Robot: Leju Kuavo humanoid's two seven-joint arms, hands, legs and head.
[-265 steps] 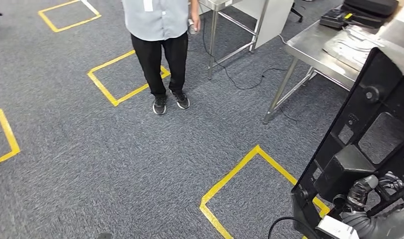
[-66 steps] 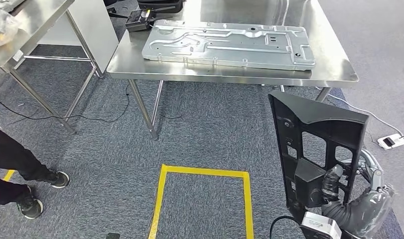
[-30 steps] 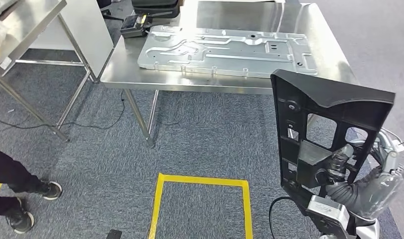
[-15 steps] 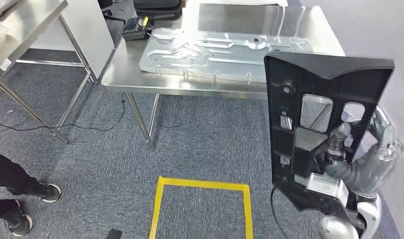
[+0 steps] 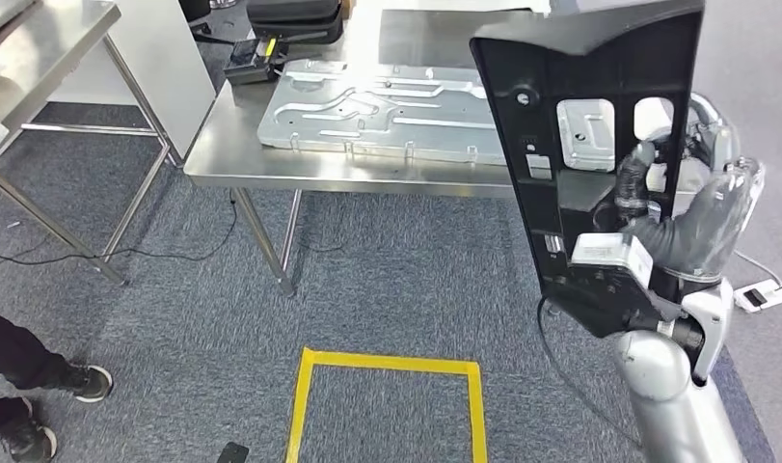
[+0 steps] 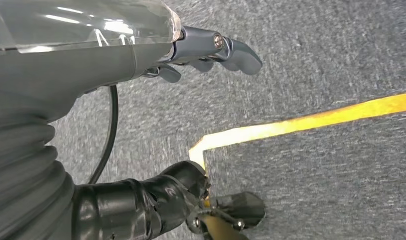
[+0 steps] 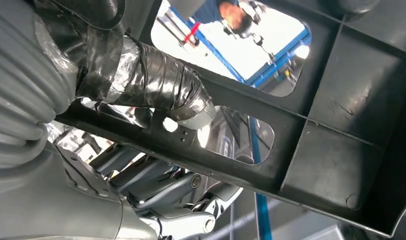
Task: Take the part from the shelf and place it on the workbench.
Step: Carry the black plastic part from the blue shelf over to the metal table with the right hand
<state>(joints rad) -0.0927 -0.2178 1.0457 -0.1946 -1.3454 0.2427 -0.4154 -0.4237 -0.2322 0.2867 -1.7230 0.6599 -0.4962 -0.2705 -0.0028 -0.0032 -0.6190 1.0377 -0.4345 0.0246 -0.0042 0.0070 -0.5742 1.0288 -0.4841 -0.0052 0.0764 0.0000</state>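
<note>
R hand (image 5: 657,207) fingers hooked around the side edge of the black part (image 5: 599,125), thumb wrapped over a rib – firm grasp, seen in head + R wrist views. L hand (image 6: 206,47) hangs over the carpet w/ fingers apart, holding nothing.

Part is in the air, raised in front of the workbench (image 5: 213,154), over its near edge toward the R corner, not touching it.

Progress: pickup from shelf done, carry looks about done; left = lower part onto the bench & release. Bench already carries a big metal plate (image 5: 367,101) across most of its middle, so free room looks tight; prob. R end or on top of plate.

Orientation: long axis roughly upright, broad ribbed face toward the camera, wider top end up
</note>
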